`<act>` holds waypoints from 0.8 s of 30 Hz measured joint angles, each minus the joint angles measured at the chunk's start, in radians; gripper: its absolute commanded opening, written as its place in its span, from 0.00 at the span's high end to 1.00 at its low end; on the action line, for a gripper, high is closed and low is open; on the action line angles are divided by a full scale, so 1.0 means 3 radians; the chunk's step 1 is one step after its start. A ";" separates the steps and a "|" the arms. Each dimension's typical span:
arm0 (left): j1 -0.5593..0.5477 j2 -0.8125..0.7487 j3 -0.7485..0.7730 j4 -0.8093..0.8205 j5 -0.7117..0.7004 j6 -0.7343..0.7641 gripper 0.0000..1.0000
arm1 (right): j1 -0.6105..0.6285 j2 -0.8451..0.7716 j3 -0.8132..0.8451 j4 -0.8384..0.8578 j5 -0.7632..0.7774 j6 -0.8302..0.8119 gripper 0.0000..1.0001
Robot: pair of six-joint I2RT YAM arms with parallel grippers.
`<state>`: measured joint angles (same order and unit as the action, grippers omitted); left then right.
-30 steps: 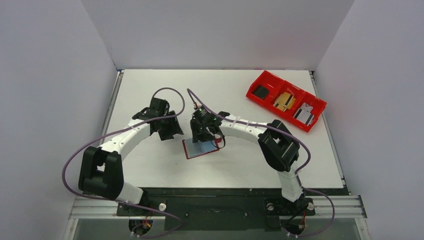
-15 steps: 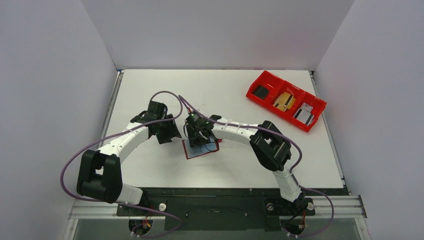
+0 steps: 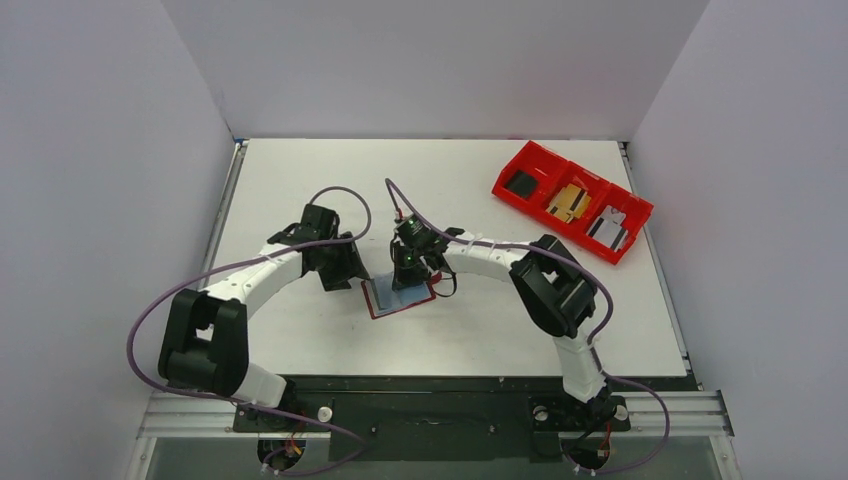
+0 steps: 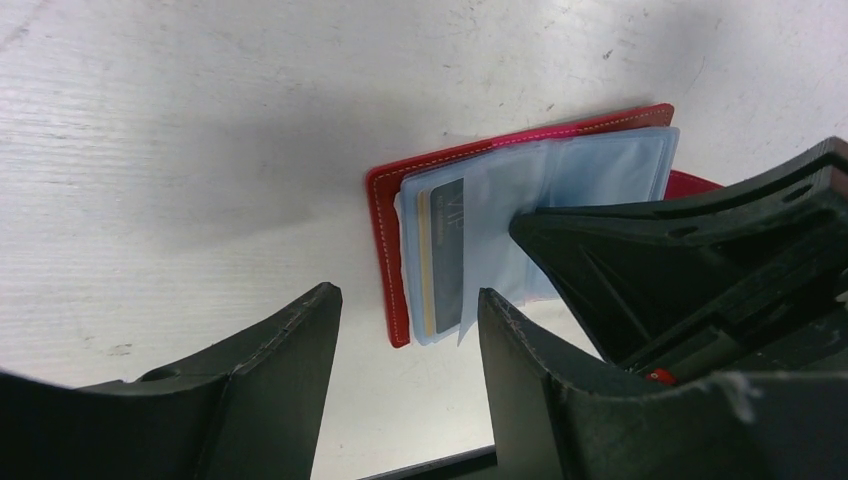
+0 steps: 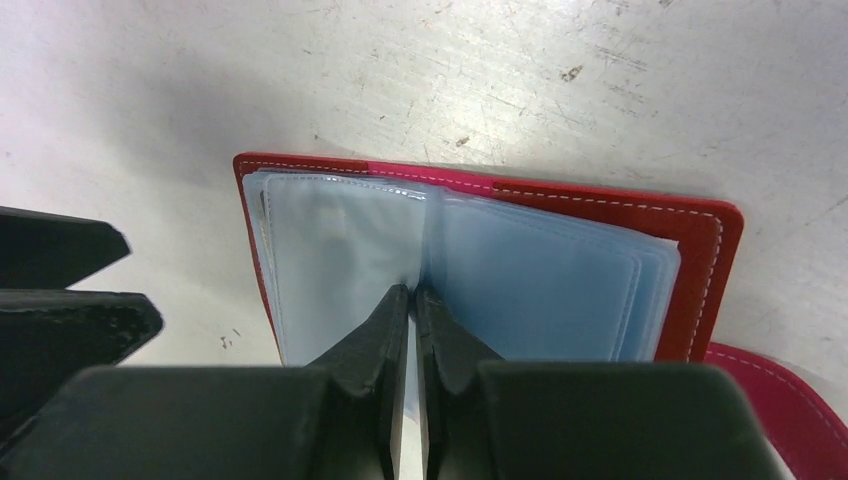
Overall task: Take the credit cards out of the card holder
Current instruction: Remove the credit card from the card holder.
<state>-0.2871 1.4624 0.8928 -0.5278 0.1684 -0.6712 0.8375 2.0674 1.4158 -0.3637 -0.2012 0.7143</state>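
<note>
The table (image 3: 300,170) is white, and the holder (image 3: 385,305) lies open on it like a book, near the middle. The left arm (image 3: 250,285) curves in toward the holder from its left and the right arm (image 3: 490,262) from its right. The red bin (image 3: 534,150) sits well apart from the holder, toward the far right corner, with three compartments.

The holder (image 5: 700,240) is dark red with pale stitching along its edge, and a red flap (image 5: 780,400) pokes out beyond its right corner. The left gripper (image 4: 408,295) hangs over the holder's left edge with its fingers spread and nothing between them. The right gripper (image 5: 412,300) is over the holder's spine, its tips pinched almost together on the fold; a thin pale sliver shows between them, but whether a sleeve is truly caught cannot be told.

Pale blue plastic sleeves (image 5: 540,290) fan across both halves of the holder. In the left wrist view one leaf stands raised beside the right gripper's tip. A card (image 4: 447,255) with a dark and a yellowish band sits inside a sleeve on the holder's left half.
</note>
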 measured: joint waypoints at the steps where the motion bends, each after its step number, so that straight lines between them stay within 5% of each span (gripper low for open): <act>1: -0.0013 0.0025 -0.0001 0.0013 0.0023 -0.0001 0.50 | -0.0032 -0.0008 -0.0042 0.0061 -0.0072 0.0020 0.99; 12: -0.0252 0.0332 0.0000 0.0282 0.0267 -0.0109 0.57 | -0.0173 -0.0019 -0.0226 0.0338 -0.0496 0.0117 1.00; 24: -0.0322 0.0573 0.0064 0.0476 0.0336 -0.0187 0.86 | -0.0193 -0.0019 -0.0240 0.0364 -0.0529 0.0120 1.00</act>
<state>-0.3836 1.6344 0.9119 -0.3851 0.2691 -0.7273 0.7795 2.0617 1.3437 -0.2546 -0.3599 0.7502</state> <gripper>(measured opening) 0.234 0.003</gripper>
